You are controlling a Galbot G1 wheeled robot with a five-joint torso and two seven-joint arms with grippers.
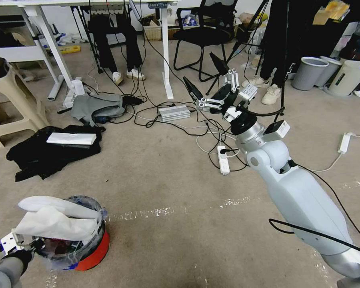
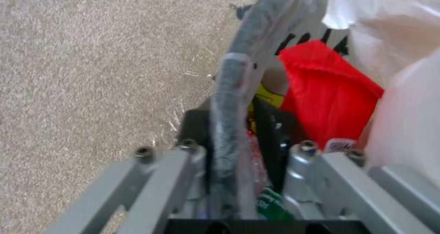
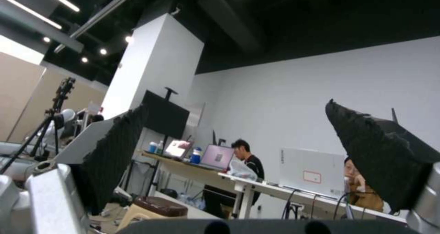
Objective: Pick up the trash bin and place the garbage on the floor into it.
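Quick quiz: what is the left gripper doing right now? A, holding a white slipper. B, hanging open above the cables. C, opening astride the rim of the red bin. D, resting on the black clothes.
C: the left gripper is opening astride the bag-lined rim of the red bin, while the right gripper is open and raised above the cables.

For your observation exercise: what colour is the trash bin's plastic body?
Red, seen best in the head view, below the clear liner of the trash bin.

The trash bin (image 1: pixel 82 240), stuffed with white garbage (image 1: pixel 56 218), stands on the floor (image 1: pixel 176 184); the right gripper (image 1: pixel 206 82) hangs spread well beyond it.
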